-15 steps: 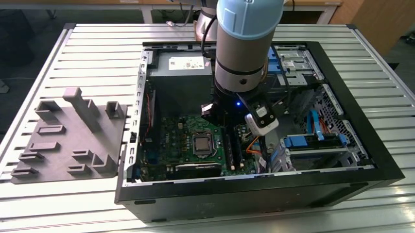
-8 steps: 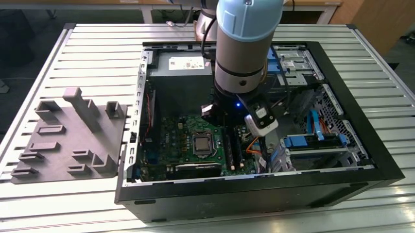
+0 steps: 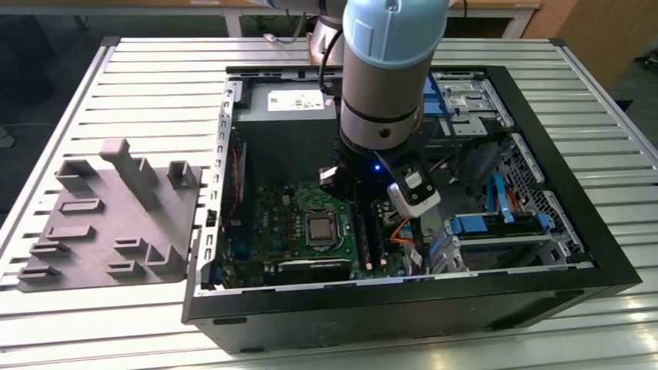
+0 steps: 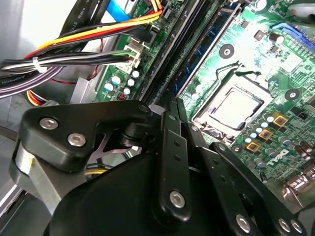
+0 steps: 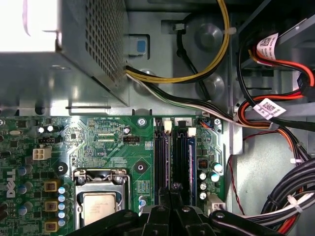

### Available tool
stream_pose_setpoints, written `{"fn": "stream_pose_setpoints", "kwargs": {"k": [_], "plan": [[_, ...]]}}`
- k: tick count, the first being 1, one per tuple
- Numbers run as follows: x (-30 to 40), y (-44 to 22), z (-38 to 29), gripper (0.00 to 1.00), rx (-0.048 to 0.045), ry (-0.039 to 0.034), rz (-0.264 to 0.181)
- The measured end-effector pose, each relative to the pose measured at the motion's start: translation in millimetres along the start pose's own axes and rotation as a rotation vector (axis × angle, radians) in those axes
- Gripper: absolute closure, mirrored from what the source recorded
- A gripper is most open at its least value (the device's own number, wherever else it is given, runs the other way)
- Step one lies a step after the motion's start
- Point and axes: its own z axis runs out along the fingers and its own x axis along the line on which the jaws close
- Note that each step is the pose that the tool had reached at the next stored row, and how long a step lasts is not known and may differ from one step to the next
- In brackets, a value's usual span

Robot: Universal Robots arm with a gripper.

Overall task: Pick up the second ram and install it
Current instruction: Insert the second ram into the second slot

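Open computer case: arm reaches inside, hiding much of the green motherboard. Gripper over the motherboard's black memory slots; fingers pressed together. Second ram seated in a slot, partly hidden.

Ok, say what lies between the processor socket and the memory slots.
In the first wrist view: a strip of green motherboard with a screw hole and a small label.
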Motion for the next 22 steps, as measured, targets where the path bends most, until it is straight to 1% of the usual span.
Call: {"fn": "stream_pose_setpoints", "kwargs": {"k": [7, 9, 10, 14, 22], "plan": [[0.0, 0.0, 0.7, 0.88, -0.0002, -0.0002, 0.0], [0.0, 0.0, 0.9, 0.87, -0.0007, -0.0005, 0.0], [0.0, 0.0, 0.9, 0.81, -0.0008, -0.0003, 0.0], [0.0, 0.0, 0.4, 0.81, -0.0004, -0.0002, 0.0], [-0.3, 0.3, -8.9, 0.81, -0.0005, -0.0003, 0.0]]}}
